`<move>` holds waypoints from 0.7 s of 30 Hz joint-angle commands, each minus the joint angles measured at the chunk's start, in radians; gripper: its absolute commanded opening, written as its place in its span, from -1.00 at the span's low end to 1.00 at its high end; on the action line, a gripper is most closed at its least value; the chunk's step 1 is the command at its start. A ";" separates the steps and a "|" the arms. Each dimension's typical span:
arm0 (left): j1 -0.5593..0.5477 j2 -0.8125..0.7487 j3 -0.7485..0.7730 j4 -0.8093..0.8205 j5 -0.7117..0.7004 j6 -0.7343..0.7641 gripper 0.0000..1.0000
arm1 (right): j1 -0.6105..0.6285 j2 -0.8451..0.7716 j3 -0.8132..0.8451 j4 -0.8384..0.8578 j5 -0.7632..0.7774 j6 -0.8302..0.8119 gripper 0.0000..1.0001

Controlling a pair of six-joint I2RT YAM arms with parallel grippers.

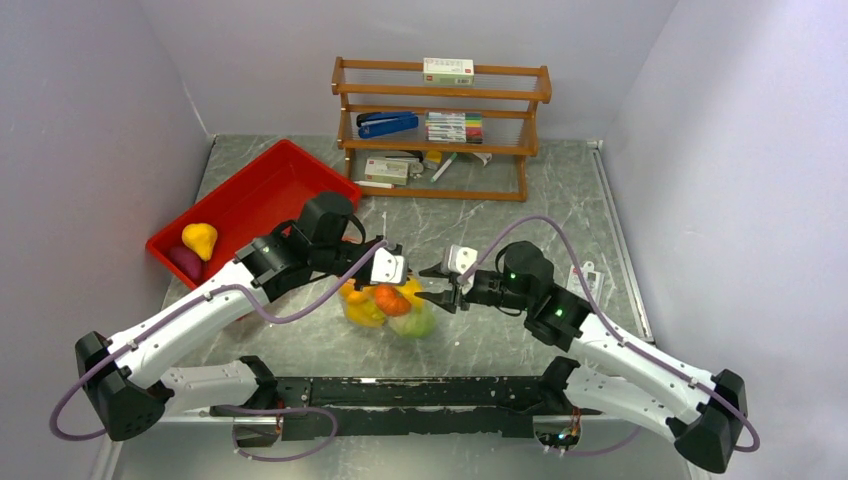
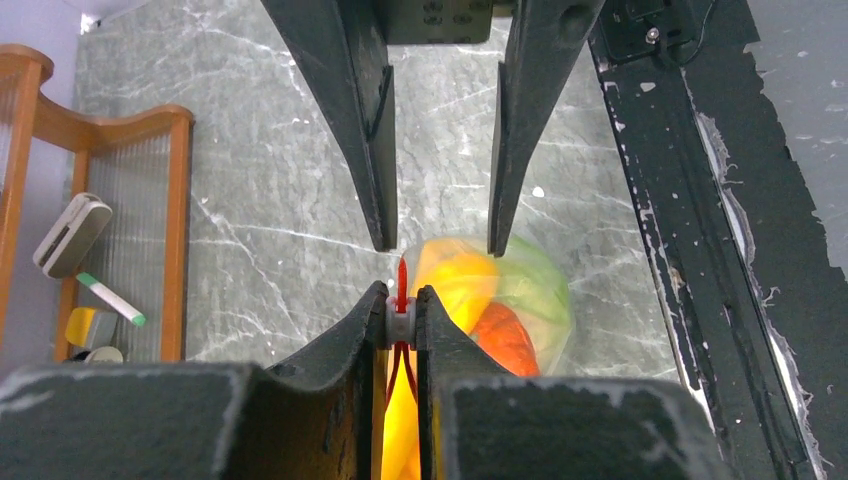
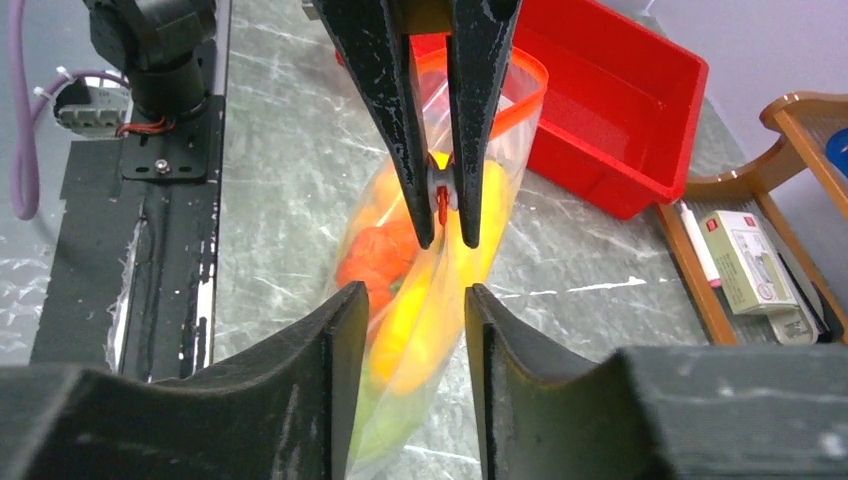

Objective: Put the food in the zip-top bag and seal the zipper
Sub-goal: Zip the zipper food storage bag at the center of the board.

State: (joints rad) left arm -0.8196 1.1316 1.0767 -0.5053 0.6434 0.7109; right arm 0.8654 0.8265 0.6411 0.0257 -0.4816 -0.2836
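Note:
The clear zip-top bag (image 1: 392,308) hangs over mid-table holding an orange pepper (image 1: 392,299), yellow food (image 1: 362,310) and a green fruit (image 1: 418,322). My left gripper (image 1: 392,270) is shut on the white slider (image 2: 402,320) of the red-orange zipper (image 2: 402,276). Behind the slider the two strips part, and the mouth (image 3: 527,90) gapes there. My right gripper (image 1: 443,286) is open, and its fingers (image 3: 345,375) straddle the bag near the slider without pinching it. A yellow pear (image 1: 200,240) and a dark red piece (image 1: 186,262) lie in the red tray (image 1: 262,190).
A wooden shelf (image 1: 440,130) with a stapler, pens and boxes stands at the back. The red tray sits at the far left, close behind the left arm. The black mounting rail (image 1: 410,392) runs along the near edge. A white card (image 1: 588,275) lies right of the right arm.

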 commanded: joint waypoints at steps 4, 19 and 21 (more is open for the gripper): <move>0.001 -0.014 0.033 0.014 0.070 -0.004 -0.79 | 0.003 0.095 0.036 0.053 0.027 0.005 -0.35; 0.003 -0.051 0.032 -0.022 -0.011 0.005 -0.36 | 0.004 0.078 -0.003 0.146 0.027 0.002 -1.00; 0.003 -0.034 0.054 -0.045 0.000 0.010 -0.37 | 0.005 0.078 0.000 0.138 0.020 -0.001 -1.00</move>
State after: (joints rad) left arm -0.8196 1.0885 1.0863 -0.5148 0.6418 0.7044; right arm 0.8661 0.9264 0.6430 0.1135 -0.4419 -0.2775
